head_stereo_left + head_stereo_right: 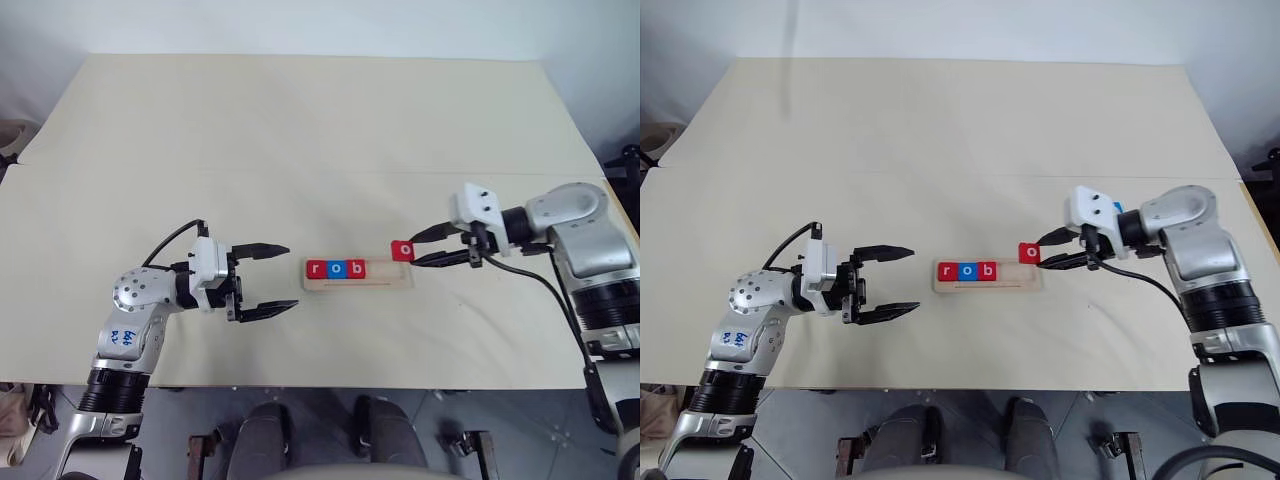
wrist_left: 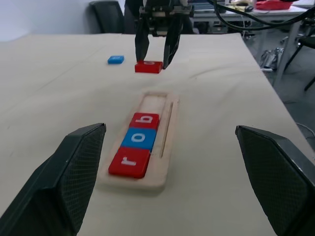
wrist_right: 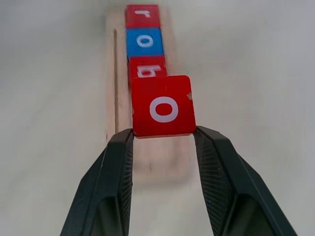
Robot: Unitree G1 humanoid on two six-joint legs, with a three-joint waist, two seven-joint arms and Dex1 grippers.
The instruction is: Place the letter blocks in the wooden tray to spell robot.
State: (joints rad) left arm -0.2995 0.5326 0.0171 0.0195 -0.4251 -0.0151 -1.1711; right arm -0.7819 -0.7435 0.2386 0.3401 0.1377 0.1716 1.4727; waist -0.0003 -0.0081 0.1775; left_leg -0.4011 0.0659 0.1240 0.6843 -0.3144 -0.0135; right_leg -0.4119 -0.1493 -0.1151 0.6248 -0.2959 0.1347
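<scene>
- The tray [image 1: 358, 281] lies near the middle of the table [image 1: 300, 130], closer to its near edge, lengthwise from left to right.
- Three blocks already sit in the tray's left part, touching one another: red r [image 1: 317, 268], blue o [image 1: 336, 268], red b [image 1: 355, 268]. So "rob" is done.
- The rest of the tray, from the b to its right end, is bare wood; two places are left to fill.
- The right gripper [image 1: 424, 247] has its fingers closed on the red o [image 1: 402, 250], pinching it by two opposite edges with the letter facing up.
- That block hangs above the tray's right end, clear of the wood and apart from the b; it is not yet set down.
- I judge the step in hand to be placing the fourth letter: the red o must come down just beside the b.
- A blue block [image 2: 115, 59] lies flat on the table beyond the right gripper in the left wrist view; its letter cannot be read, but it is likely the t, the last to go in.
- The left gripper [image 1: 268, 279] hovers near the tray's left end, fingers spread wide and holding nothing.
- By my count, three of five are seated, one is in the air and one is untouched.
</scene>
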